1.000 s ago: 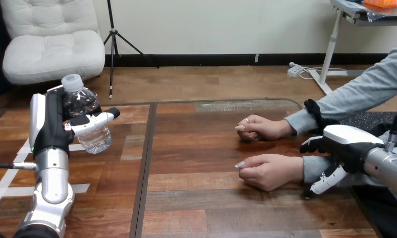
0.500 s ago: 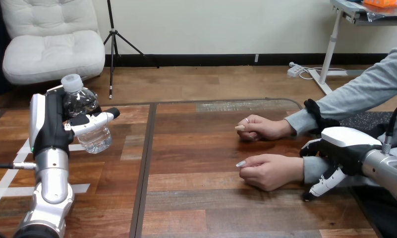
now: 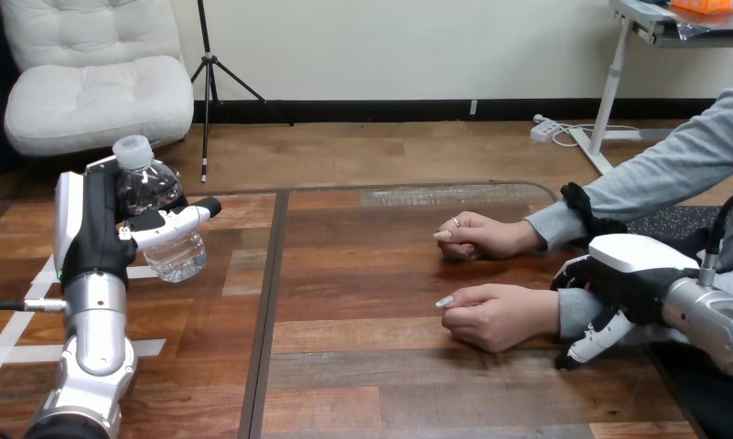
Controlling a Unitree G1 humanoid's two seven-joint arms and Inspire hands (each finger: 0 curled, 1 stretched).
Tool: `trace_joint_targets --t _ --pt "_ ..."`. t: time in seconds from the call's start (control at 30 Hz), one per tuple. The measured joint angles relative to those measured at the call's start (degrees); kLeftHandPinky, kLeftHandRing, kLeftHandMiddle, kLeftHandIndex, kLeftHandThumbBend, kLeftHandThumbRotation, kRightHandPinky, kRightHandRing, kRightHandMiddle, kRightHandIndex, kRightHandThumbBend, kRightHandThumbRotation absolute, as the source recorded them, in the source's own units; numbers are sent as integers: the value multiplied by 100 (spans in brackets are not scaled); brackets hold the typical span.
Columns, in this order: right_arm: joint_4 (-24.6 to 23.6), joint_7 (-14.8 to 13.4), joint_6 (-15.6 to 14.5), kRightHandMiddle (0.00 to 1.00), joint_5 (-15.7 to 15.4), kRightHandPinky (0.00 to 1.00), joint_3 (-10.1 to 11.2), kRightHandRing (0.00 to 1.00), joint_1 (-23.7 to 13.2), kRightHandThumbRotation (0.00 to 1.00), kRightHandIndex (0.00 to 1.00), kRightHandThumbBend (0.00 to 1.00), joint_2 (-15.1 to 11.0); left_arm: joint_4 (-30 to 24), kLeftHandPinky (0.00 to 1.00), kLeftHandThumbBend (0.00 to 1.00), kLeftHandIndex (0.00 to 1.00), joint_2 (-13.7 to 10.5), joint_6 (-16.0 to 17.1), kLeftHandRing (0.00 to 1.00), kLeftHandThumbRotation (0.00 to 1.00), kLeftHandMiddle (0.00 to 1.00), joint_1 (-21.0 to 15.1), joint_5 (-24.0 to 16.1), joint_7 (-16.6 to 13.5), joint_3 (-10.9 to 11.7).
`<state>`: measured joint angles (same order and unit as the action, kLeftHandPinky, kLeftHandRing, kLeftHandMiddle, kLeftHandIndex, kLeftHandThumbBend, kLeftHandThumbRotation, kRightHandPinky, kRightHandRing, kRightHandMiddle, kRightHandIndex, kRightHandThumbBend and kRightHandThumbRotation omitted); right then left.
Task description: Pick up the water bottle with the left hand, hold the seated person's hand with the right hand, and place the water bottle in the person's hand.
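Observation:
A clear water bottle [image 3: 161, 219] with a white cap stands upright off the table at the left, and my left hand [image 3: 92, 229] is shut on it, thumb across its front. The person's two hands rest on the table at the right, the farther hand [image 3: 486, 235] and the nearer hand [image 3: 495, 315], both loosely closed. My right hand [image 3: 632, 279] lies over the grey sleeve at the nearer wrist [image 3: 573, 311]. Its fingers [image 3: 573, 268] reach over the far side and its thumb [image 3: 596, 338] points down on the near side, not closed round the wrist.
The wooden table [image 3: 371, 366] has a dark seam running front to back left of the middle. White tape strips [image 3: 33, 352] lie on the left panel by my left arm. The person's arms come in from the right edge.
My right hand has slid a little left along the person's nearer forearm towards the wrist. The left hand, the bottle and the person's hands have stayed put.

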<state>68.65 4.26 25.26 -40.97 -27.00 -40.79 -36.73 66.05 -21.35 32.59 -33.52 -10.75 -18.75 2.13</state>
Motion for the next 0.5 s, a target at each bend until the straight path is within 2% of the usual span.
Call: trace_joint_targets --t 0.27,0.5 --pt "34 -74 19 72 -5 59 -13 70 -21 26 71 93 66 -2 37 73 46 1 0 43 0 47 1 1 5 3" --pt "43 -88 21 66 37 54 -7 62 -41 19 65 88 95 -3 38 73 46 0 0 44 0 47 3 5 12 10"
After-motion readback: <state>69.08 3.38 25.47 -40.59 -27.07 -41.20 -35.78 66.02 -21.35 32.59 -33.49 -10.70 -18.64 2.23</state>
